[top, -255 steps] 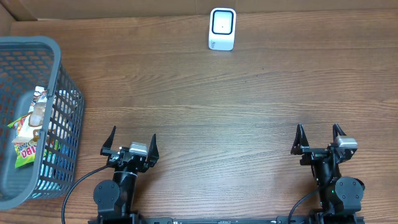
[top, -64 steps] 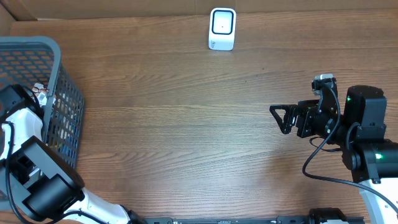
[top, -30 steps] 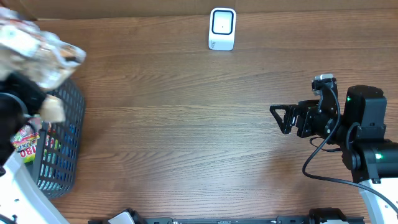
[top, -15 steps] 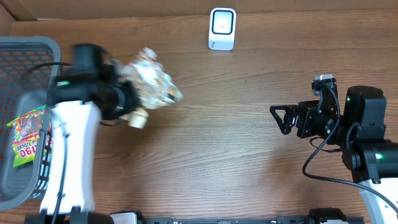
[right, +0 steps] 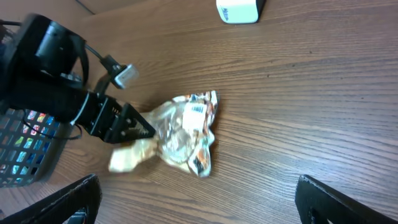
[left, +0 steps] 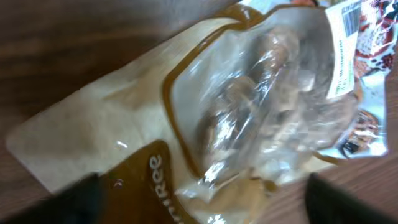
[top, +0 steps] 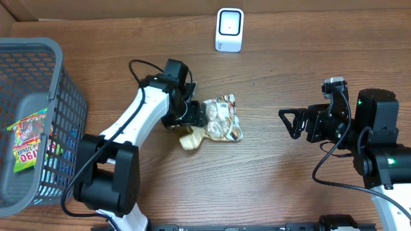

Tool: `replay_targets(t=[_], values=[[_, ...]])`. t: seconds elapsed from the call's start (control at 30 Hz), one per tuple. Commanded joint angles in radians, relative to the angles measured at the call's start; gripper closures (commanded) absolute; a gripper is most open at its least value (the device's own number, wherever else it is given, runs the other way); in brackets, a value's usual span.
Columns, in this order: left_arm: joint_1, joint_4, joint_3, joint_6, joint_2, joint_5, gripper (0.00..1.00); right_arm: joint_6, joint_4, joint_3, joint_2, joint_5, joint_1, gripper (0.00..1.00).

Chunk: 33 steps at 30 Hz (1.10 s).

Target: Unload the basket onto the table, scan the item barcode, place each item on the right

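The item, a clear and tan snack bag [top: 219, 122], lies on the wooden table between the arms. A white barcode label [left: 345, 37] shows on its far end in the left wrist view. My left gripper [top: 200, 117] is at the bag's left end, open, its dark fingertips [left: 62, 199] wide apart on either side of the bag [left: 249, 118]. The white scanner [top: 229, 29] stands at the back of the table. My right gripper [top: 287, 123] hovers open to the right of the bag [right: 180, 134], pointing at it, with nothing between its fingers.
A grey mesh basket [top: 64, 96] stands at the left edge and holds a green and red candy packet [top: 29, 142] and other packets. A brown cardboard wall runs along the back edge.
My left arm swung the snack bag out of the basket area to the table's middle and its jaws opened, leaving the bag lying on the wood. The right arm has moved up.
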Motion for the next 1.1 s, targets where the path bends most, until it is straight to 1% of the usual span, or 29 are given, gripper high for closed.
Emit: replay_targets(t=[0.0, 0.13, 0.27, 0.4, 0.43, 0.47, 0.53, 0.63, 0.8, 0.9, 1.0, 1.07], values=[[0.002, -0.067, 0.119, 0.016, -0.02, -0.008, 0.0, -0.001, 0.003, 0.023, -0.002, 0.003, 0.003, 0.0], [0.026, -0.26, 0.388, 0.014, -0.053, -0.04, 0.0, 0.0, 0.002, 0.023, -0.002, 0.002, 0.003, 0.0], [0.088, -0.487, 0.769, -0.047, -0.082, -0.142, 0.0, 0.0, -0.002, 0.023, -0.003, 0.002, 0.003, 0.0], [0.217, -0.733, 1.125, -0.144, -0.086, -0.282, 0.0, 0.0, -0.012, 0.023, -0.003, 0.002, 0.003, 0.0], [0.261, -0.779, 1.188, -0.158, -0.086, -0.297, 0.01, 0.0, -0.013, 0.023, -0.003, 0.002, 0.003, 0.0], [0.309, -0.777, 1.223, -0.142, -0.093, -0.287, 0.0, 0.0, -0.013, 0.023, -0.003, 0.002, 0.003, 0.0], [0.434, -0.776, 1.231, -0.177, -0.132, -0.27, 0.0, 0.0, -0.013, 0.023, -0.003, 0.002, 0.003, 0.0], [0.632, -0.776, 1.207, -0.192, -0.164, -0.259, 0.0, 0.0, -0.016, 0.023, -0.003, 0.002, 0.003, 0.0], [0.927, -0.776, 1.12, -0.183, -0.151, -0.261, 0.0, 0.0, -0.019, 0.023, -0.003, 0.001, 0.003, 0.0], [1.046, -0.756, 1.028, -0.173, -0.12, -0.26, 0.0, 0.0, -0.022, 0.023, -0.003, 0.002, 0.003, 0.0], [1.12, -0.671, 0.914, -0.134, -0.078, -0.261, 0.0, 0.0, -0.024, 0.023, -0.003, 0.001, 0.003, 0.0], [1.141, -0.61, 0.849, -0.14, -0.056, -0.261, 0.0, 0.0, -0.023, 0.023, -0.003, 0.002, 0.003, 0.0]])
